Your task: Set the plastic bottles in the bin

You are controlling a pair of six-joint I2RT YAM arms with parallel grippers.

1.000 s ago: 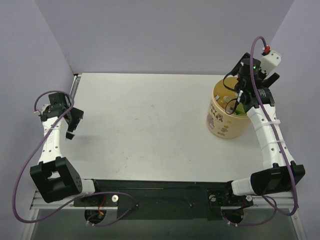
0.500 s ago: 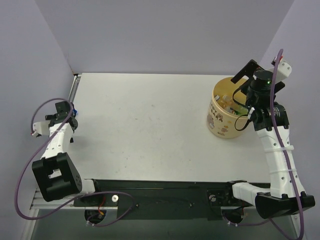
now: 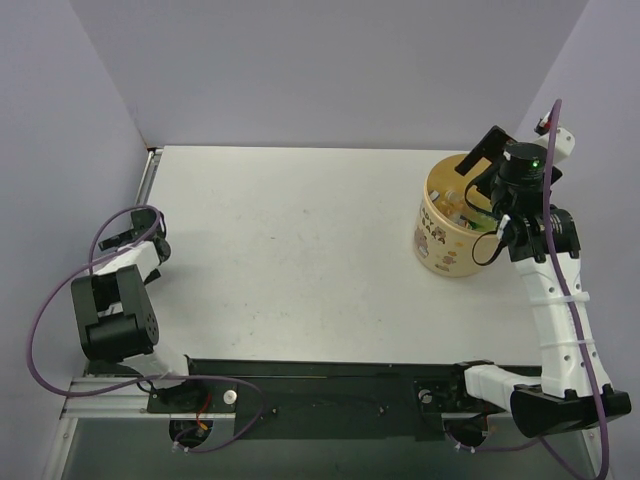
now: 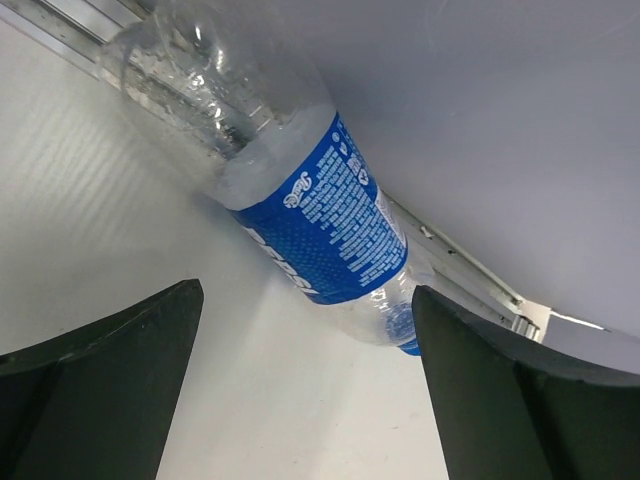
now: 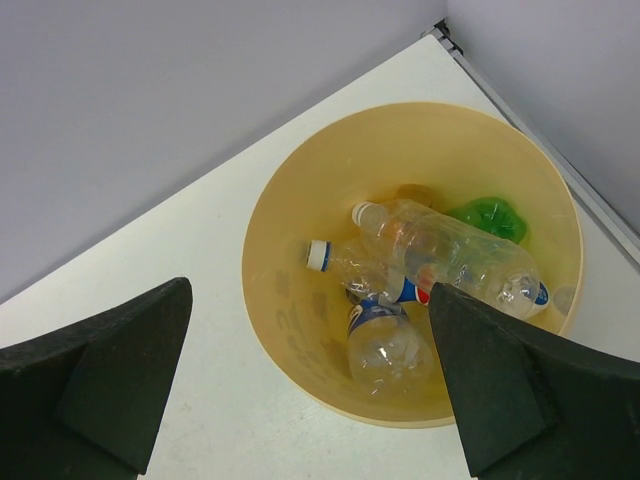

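A clear plastic bottle with a blue Pepsi label (image 4: 318, 225) and blue cap lies on its side against the rail at the table's left edge, by the wall. My left gripper (image 4: 305, 400) is open and empty, with the bottle just ahead of its fingers; in the top view it (image 3: 133, 240) sits at the left edge, and the bottle is hidden there. The tan bin (image 3: 450, 255) stands at the far right. It (image 5: 290, 310) holds several bottles: clear ones (image 5: 450, 250), Pepsi ones (image 5: 385, 345) and a green one (image 5: 490, 215). My right gripper (image 5: 310, 290) hovers open and empty above it.
Purple walls close the table at the back, left and right. A metal rail (image 4: 470, 275) runs along the left edge behind the bottle. The right arm (image 3: 550, 290) stands right of the bin. The left arm's base (image 3: 221, 397) is at the near left.
The left arm has folded back and swung to the table's left edge. The right arm has shifted a little and still holds above the bin.
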